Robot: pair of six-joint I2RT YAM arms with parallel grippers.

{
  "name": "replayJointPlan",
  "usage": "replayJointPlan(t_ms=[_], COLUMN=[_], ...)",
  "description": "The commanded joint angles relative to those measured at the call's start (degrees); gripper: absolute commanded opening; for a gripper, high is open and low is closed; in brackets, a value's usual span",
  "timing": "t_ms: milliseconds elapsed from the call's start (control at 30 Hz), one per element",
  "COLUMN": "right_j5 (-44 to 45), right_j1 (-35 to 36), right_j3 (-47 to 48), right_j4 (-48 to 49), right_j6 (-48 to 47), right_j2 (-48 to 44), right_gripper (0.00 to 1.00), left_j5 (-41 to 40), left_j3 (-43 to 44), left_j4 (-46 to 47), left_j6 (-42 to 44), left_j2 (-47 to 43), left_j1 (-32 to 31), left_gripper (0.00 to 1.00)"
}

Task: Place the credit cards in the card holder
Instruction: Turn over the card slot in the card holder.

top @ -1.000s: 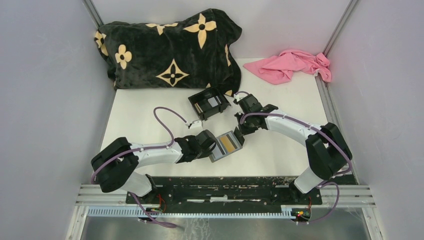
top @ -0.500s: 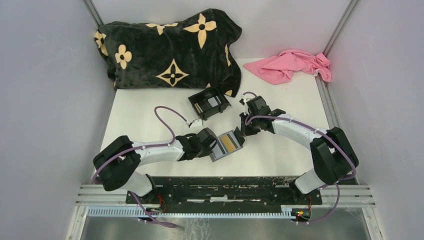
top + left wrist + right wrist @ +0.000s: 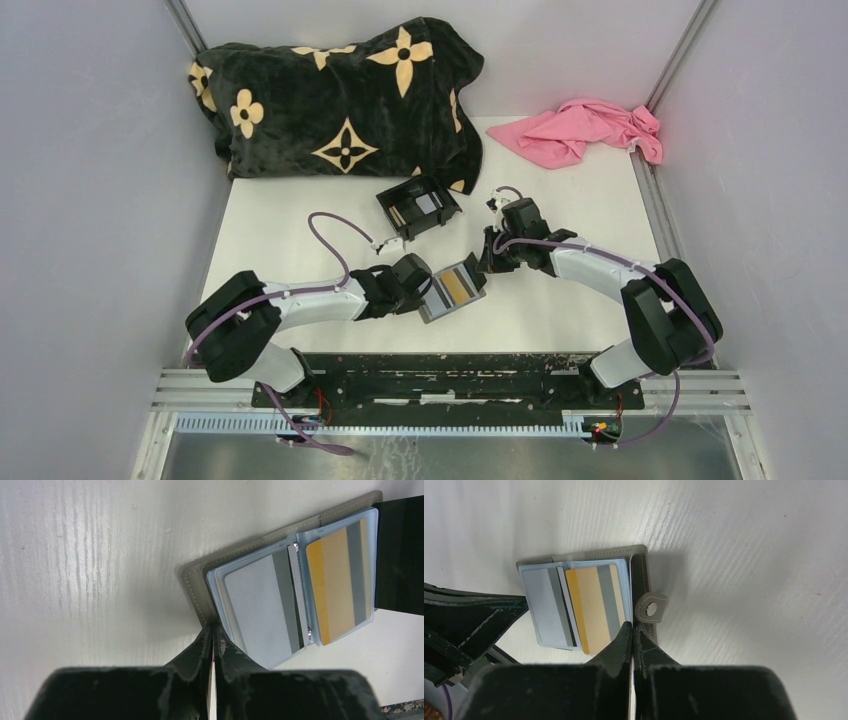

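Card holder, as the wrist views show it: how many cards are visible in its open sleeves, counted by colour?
Silver-grey card: 1
Gold card: 1
Total: 2 showing in the card holder; any cards tucked behind these are hidden.

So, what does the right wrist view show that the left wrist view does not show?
Only the right wrist view: the clasp tab with its snap, and where the right gripper pinches the card holder, beside that tab. Both: where the left gripper meets the opposite cover edge, plus a gold card and a silvery card in its clear sleeves.
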Motion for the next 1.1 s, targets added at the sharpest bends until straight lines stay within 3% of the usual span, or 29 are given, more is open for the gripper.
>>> replayJointPlan(t_ms=[0, 1067], right_j5=[-2.12, -1.45], right_j1=[-0.01, 0.0], right_j3=[-1.13, 2.13], right_j4=[5.09, -0.08], right_j6=[2.51, 3.45], right_j2=[-1.25, -7.1], right_gripper=[0.01, 0.01], left_j5=[-2.9, -0.23], left_j3=[-1.01, -0.36], left_j4=[-4.83, -3.69], left_j6=[3.17, 4.63], left_j2=[0.4, 3.01], left_j1=[1.58, 2.75], left_gripper=[0.1, 0.09])
